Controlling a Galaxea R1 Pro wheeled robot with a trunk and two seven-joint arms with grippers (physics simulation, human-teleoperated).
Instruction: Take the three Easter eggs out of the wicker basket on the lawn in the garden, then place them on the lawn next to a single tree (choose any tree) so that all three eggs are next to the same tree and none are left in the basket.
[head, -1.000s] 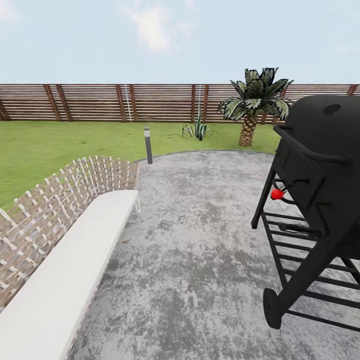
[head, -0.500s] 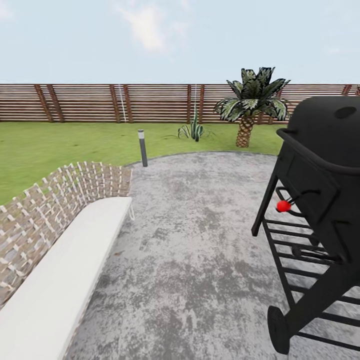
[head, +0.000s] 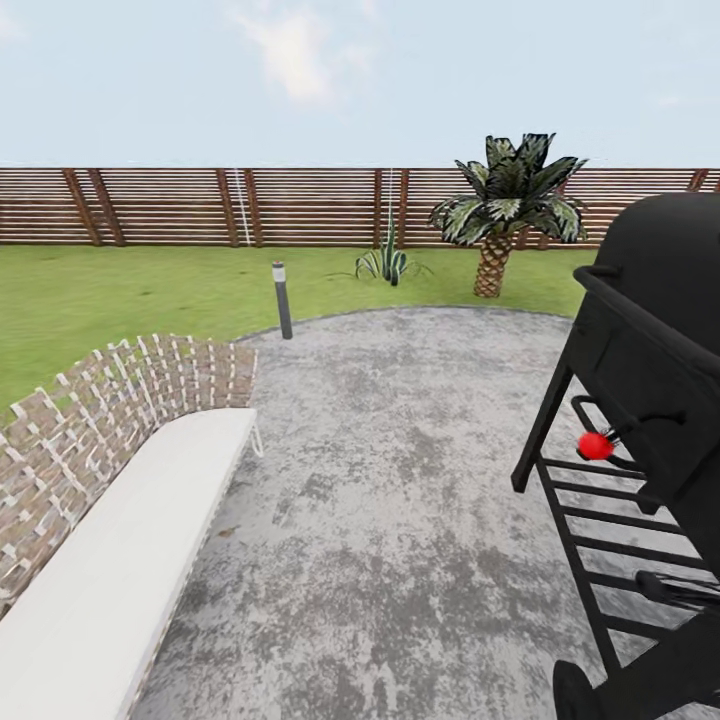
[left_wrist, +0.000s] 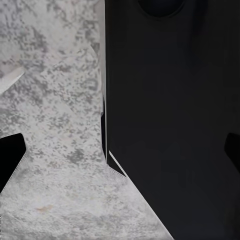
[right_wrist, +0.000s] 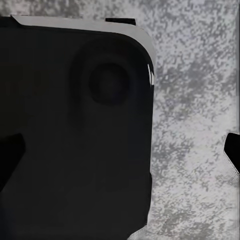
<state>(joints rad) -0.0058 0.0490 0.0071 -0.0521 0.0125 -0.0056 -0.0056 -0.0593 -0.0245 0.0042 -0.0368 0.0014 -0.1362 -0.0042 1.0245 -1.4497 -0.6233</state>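
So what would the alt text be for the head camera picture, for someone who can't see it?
A round grey stone patio in a garden, with a black grill at the right and a wicker bench with a white cushion at the left. Beyond lie a green lawn, a short lamp post, a palm and a slatted wooden fence under a pale sky.

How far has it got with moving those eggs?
Nothing looks done yet. The robot stands on the grey stone patio, between a wicker bench and a black grill. Both grippers look open and empty. Finding the basket on the lawn and everything after remains.
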